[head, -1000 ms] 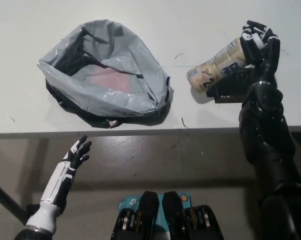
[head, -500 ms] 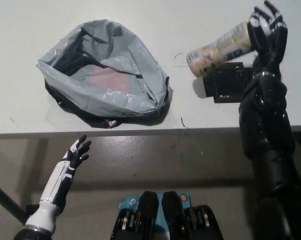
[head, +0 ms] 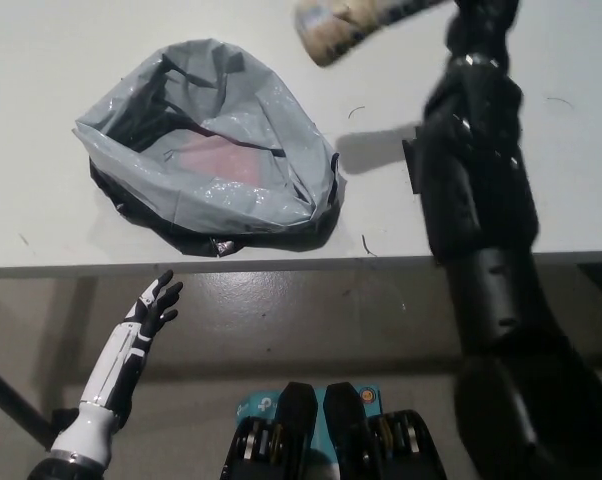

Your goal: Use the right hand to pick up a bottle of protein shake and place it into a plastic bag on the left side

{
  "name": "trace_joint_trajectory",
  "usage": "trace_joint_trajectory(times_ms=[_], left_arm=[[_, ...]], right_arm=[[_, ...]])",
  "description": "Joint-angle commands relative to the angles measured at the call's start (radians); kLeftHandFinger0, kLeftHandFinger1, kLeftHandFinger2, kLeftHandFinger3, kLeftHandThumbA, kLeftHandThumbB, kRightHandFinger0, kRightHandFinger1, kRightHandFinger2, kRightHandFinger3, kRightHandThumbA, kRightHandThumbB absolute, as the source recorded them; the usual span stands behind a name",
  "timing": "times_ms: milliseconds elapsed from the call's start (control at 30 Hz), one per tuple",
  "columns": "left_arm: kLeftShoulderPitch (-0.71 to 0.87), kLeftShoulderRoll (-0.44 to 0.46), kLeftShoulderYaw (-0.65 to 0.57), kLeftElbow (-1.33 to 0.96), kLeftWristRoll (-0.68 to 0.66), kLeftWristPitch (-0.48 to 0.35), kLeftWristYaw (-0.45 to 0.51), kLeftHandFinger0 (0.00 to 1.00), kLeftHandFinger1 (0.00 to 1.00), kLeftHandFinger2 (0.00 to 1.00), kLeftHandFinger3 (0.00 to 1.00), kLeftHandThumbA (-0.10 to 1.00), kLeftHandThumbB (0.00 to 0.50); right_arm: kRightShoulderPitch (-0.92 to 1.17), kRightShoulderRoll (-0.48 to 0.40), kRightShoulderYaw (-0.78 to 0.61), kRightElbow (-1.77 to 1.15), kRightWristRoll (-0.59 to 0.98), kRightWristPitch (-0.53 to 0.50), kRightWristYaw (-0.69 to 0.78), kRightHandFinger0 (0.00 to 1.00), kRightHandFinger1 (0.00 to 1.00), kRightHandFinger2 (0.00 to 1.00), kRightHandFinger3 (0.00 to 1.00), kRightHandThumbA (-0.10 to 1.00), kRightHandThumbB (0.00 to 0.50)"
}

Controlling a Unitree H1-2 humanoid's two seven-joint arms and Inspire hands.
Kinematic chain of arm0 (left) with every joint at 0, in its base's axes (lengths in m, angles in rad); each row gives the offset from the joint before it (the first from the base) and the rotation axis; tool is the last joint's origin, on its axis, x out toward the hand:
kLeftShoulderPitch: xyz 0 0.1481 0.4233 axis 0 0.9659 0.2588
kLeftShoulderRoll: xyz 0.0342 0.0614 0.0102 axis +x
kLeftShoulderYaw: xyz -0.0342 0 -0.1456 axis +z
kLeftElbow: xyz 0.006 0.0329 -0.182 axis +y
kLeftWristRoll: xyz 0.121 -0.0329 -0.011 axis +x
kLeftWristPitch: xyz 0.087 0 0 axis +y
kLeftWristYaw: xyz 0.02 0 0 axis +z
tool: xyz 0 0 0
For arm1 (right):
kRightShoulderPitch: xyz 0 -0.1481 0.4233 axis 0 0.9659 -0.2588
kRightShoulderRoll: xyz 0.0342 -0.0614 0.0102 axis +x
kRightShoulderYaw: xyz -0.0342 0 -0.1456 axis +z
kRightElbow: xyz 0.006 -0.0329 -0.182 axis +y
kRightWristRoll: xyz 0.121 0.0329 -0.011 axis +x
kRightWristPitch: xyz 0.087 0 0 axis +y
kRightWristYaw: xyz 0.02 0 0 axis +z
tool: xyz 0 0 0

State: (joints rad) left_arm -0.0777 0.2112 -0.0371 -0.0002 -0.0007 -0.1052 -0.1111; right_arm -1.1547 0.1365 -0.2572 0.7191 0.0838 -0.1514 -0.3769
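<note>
Left hand (head: 153,305) hangs idle at seven o'clock below the table edge (head: 281,266), fingers spread, holding nothing. Bag (head: 209,150) gapes at ten o'clock, mouth up. Right hand (head: 481,15) — mostly cropped at one o'clock — has swung the protein shake bottle (head: 356,22) up and leftward since a second ago; clear tabletop lies between bottle and bag.

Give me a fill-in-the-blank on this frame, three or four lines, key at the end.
1. The bottle is held up by the ____ hand.
2. The plastic bag lies on the ____ table.
3. The white left hand rests below the table's ____ edge, fingers apart.

Missing words: right; white; front
</note>
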Motion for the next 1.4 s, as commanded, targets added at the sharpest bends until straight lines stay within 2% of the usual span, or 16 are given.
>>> trace_joint_trajectory(times_ms=[0,33,133,200,233,267,400,767,800,833,967,1000,1033,1067,1233,1367], left_arm=[[-0.006,0.014,-0.001,-0.040,0.011,-0.014,-0.017,1.00,1.00,1.00,1.00,1.00,0.143],[-0.003,0.015,-0.002,-0.044,0.019,-0.014,-0.013,1.00,1.00,1.00,1.00,1.00,0.150],[0.000,0.010,-0.006,-0.052,0.007,-0.007,-0.019,1.00,1.00,1.00,1.00,1.00,0.149],[0.001,0.007,-0.010,-0.053,0.007,-0.004,-0.020,1.00,1.00,1.00,1.00,1.00,0.152],[0.001,0.005,-0.013,-0.050,0.010,-0.015,-0.020,1.00,1.00,1.00,1.00,1.00,0.148],[0.003,0.006,-0.016,-0.055,0.010,-0.014,-0.023,1.00,1.00,1.00,1.00,1.00,0.155],[0.011,0.006,-0.023,-0.074,0.029,-0.005,-0.019,1.00,1.00,1.00,1.00,1.00,0.151],[0.014,-0.005,-0.040,-0.093,0.016,0.016,-0.035,1.00,1.00,1.00,1.00,1.00,0.196],[0.011,-0.005,-0.041,-0.091,0.019,0.010,-0.032,1.00,1.00,1.00,1.00,1.00,0.197],[0.011,-0.005,-0.042,-0.092,0.019,0.011,-0.032,1.00,1.00,1.00,1.00,1.00,0.203],[0.012,-0.002,-0.044,-0.095,0.018,0.014,-0.031,1.00,1.00,1.00,1.00,1.00,0.203],[0.010,-0.002,-0.046,-0.093,0.013,0.017,-0.035,1.00,1.00,1.00,1.00,1.00,0.188],[0.008,-0.002,-0.048,-0.092,0.009,0.016,-0.039,1.00,1.00,1.00,1.00,1.00,0.185],[0.009,-0.004,-0.049,-0.091,0.005,0.014,-0.039,1.00,1.00,1.00,1.00,1.00,0.185],[0.012,0.006,-0.062,-0.086,0.035,-0.002,-0.038,1.00,1.00,1.00,1.00,1.00,0.204],[0.006,0.013,-0.070,-0.079,0.061,-0.009,-0.031,1.00,1.00,1.00,1.00,1.00,0.210]], right_arm=[[-0.116,0.025,0.083,0.128,-0.096,-0.056,-0.074,0.00,0.01,0.42,0.19,-0.10,0.094],[-0.138,0.034,0.116,0.195,-0.125,-0.067,-0.090,0.00,0.04,0.48,0.25,-0.10,0.084],[-0.187,0.052,0.152,0.309,-0.130,-0.075,-0.126,0.00,0.11,0.57,0.57,-0.10,0.094],[-0.200,0.056,0.160,0.344,-0.130,-0.086,-0.144,0.00,0.12,0.58,0.59,-0.10,0.102],[-0.219,0.067,0.164,0.392,-0.128,-0.110,-0.166,0.00,0.05,0.45,0.49,-0.10,0.092],[-0.233,0.075,0.166,0.430,-0.124,-0.133,-0.179,0.00,0.04,0.44,0.49,-0.10,0.092],[-0.254,0.094,0.162,0.508,-0.106,-0.179,-0.195,0.00,0.01,0.46,0.62,-0.10,0.076],[-0.267,0.143,0.128,0.623,-0.068,-0.208,-0.290,0.00,0.00,0.40,0.45,-0.10,0.063],[-0.272,0.149,0.093,0.624,-0.027,-0.203,-0.256,0.00,0.01,0.43,0.49,-0.04,0.060],[-0.269,0.154,0.066,0.620,0.006,-0.203,-0.208,0.02,0.10,0.53,0.70,0.16,0.087],[-0.268,0.156,0.048,0.621,0.010,-0.207,-0.190,0.00,0.09,0.52,0.69,0.20,0.087],[-0.242,0.153,0.013,0.607,0.081,-0.177,0.023,1.00,1.00,1.00,1.00,0.73,0.282],[-0.211,0.147,-0.015,0.598,0.145,-0.138,0.230,1.00,1.00,1.00,1.00,0.82,0.354],[-0.198,0.142,-0.019,0.600,0.155,-0.128,0.281,1.00,1.00,1.00,1.00,0.85,0.376],[-0.155,0.125,-0.039,0.601,0.178,-0.110,0.363,1.00,1.00,1.00,1.00,0.99,0.369],[-0.144,0.118,-0.037,0.592,0.177,-0.124,0.387,1.00,1.00,1.00,1.00,1.00,0.363]])
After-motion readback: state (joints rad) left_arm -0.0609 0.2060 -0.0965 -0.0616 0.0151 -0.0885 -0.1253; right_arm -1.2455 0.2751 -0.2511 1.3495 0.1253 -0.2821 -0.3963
